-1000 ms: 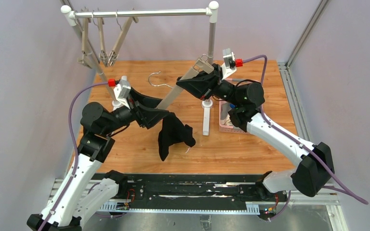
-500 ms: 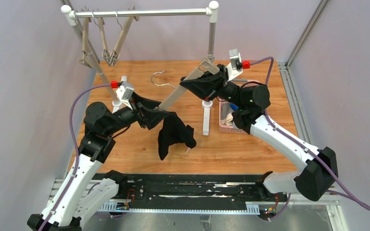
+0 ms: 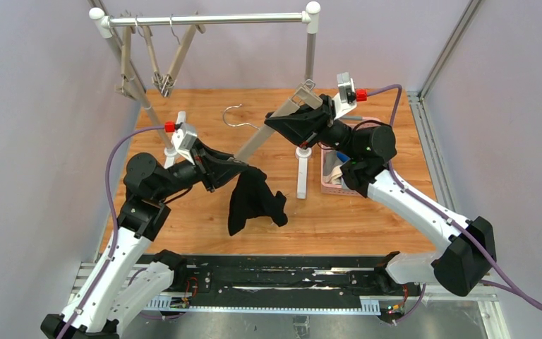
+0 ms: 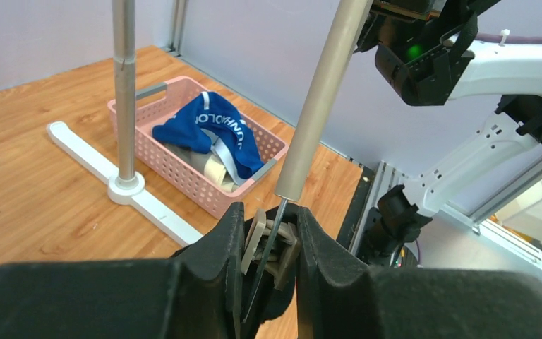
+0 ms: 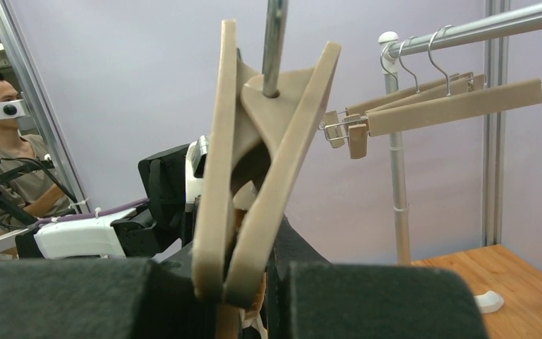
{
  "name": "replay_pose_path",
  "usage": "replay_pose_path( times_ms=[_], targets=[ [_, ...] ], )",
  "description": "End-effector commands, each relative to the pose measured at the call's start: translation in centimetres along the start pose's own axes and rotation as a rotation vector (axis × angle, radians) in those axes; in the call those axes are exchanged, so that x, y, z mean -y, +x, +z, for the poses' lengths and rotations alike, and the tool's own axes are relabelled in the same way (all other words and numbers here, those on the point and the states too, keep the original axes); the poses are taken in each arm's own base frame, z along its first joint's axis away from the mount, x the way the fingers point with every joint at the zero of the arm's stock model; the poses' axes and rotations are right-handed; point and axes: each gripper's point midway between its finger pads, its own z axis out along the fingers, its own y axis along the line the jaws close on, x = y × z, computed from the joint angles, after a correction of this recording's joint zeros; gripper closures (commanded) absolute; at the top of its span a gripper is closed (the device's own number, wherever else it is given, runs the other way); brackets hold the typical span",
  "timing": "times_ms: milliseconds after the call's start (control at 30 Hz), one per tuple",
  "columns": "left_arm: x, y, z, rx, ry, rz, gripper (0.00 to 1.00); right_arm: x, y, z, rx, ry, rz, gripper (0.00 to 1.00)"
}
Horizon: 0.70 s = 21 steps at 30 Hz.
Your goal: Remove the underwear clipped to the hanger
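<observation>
2 hanger [image 3: 254,145] grips | left fingers [image 4: 208,261]: clip [image 4: 257,240] by black briefs [image 3: 253,201] | right fingers [image 5: 381,296]: far clip [image 5: 254,162]

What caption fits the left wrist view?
Left gripper closed on hanger clip, blue briefs lying in the pink basket beyond.

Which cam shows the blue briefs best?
Left wrist: the blue briefs lie in plain view in the pink basket, lettering visible. Top external: right arm hides most of the basket. Right wrist: not in view.
</observation>
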Motion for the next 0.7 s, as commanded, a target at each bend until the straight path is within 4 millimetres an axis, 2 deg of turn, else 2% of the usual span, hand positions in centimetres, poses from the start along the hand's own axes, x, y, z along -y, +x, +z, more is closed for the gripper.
replay_pose_path(
  times_ms=[0, 100, 300, 333, 400, 533, 667],
  targets=[
    [1.1, -1.8, -0.3, 0.056, 0.021, 0.045, 1.00, -1.1, -1.3, -0.1, 0.040, -0.019, -0.028, 1.00],
    [1.6, -2.4, -0.6, 0.059, 0.025, 0.064, 0.97, -0.9, -1.2, -0.2, 0.037, -0.013, -0.027, 1.00],
    [2.5, -2.6, -1.2, 0.031, 0.036, 0.094, 1.00, -0.8, -1.2, -0.3, 0.038, -0.007, -0.029, 0.99],
    [2.5, -2.5, -1.2, 0.023, 0.036, 0.088, 0.95, -0.9, -1.3, -0.2, 0.039, -0.010, -0.028, 0.99],
    [2.6, -2.1, -1.1, 0.003, 0.050, 0.082, 0.70, -0.9, -1.3, -0.2, 0.039, -0.015, -0.024, 0.99],
    [2.9, -1.4, -1.0, 0.009, 0.087, 0.055, 0.55, -1.1, -1.4, -0.1, 0.037, -0.023, -0.022, 0.99],
    [3.2, -1.4, -0.9, 0.036, 0.116, 0.040, 0.49, -1.2, -1.5, -0.1, 0.035, -0.024, -0.025, 1.00]
  ],
)
